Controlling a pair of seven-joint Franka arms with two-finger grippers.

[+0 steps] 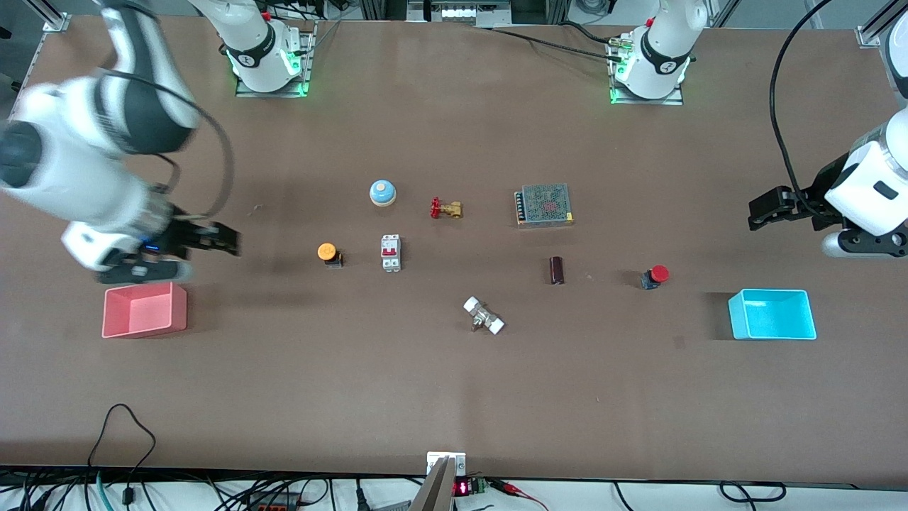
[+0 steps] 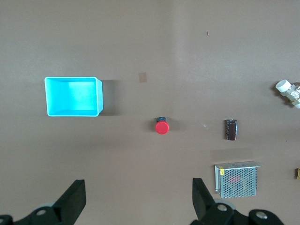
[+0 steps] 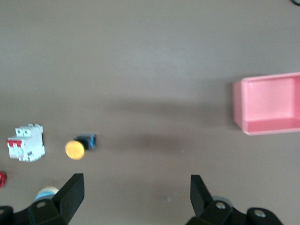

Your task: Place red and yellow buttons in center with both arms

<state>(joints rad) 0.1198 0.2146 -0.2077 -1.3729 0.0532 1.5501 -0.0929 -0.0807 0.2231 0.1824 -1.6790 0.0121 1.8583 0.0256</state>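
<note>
The yellow button (image 1: pixel 328 252) stands on the brown tabletop beside a white breaker (image 1: pixel 391 253), toward the right arm's end. It also shows in the right wrist view (image 3: pixel 75 149). The red button (image 1: pixel 657 275) stands toward the left arm's end and shows in the left wrist view (image 2: pixel 161 126). My right gripper (image 1: pixel 225 240) is open and empty, up over bare table between the pink bin and the yellow button; its own view (image 3: pixel 136 192) shows the same. My left gripper (image 1: pixel 757 213) is open and empty over the table near the cyan bin, also in its own view (image 2: pixel 139 197).
A pink bin (image 1: pixel 145 287) sits at the right arm's end and a cyan bin (image 1: pixel 772 292) at the left arm's end. Around the middle lie a blue bell (image 1: pixel 382 192), a red-handled brass valve (image 1: pixel 445 209), a mesh power supply (image 1: pixel 544 204), a dark cylinder (image 1: pixel 557 270) and a white fitting (image 1: pixel 484 316).
</note>
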